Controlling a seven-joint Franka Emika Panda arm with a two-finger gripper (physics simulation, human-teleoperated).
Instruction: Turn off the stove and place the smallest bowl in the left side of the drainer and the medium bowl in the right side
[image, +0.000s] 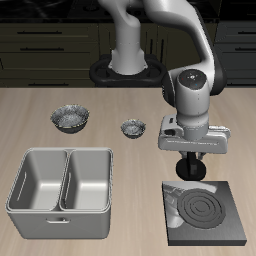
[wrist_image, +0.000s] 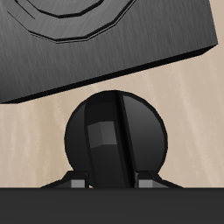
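Hovering directly over the round black knob (wrist_image: 114, 140), the two-finger gripper (image: 191, 172) sits at the back edge of the flat black square stove (image: 205, 210); whether its fingers are spread or closed on the knob I cannot tell. The coil rings look dark, so the heat may already be off. Both compartments of the light grey metal drainer (image: 22, 183) hold nothing. The smallest glittery metal bowl (image: 133, 127) and a wider silvery bowl (image: 71, 118) wait farther back. No third bowl shows.

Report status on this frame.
Gripper down over black stove knob, jaws' state unclear. Flat black stove coils dark. Light grey metal drainer empty. Nothing blocking.
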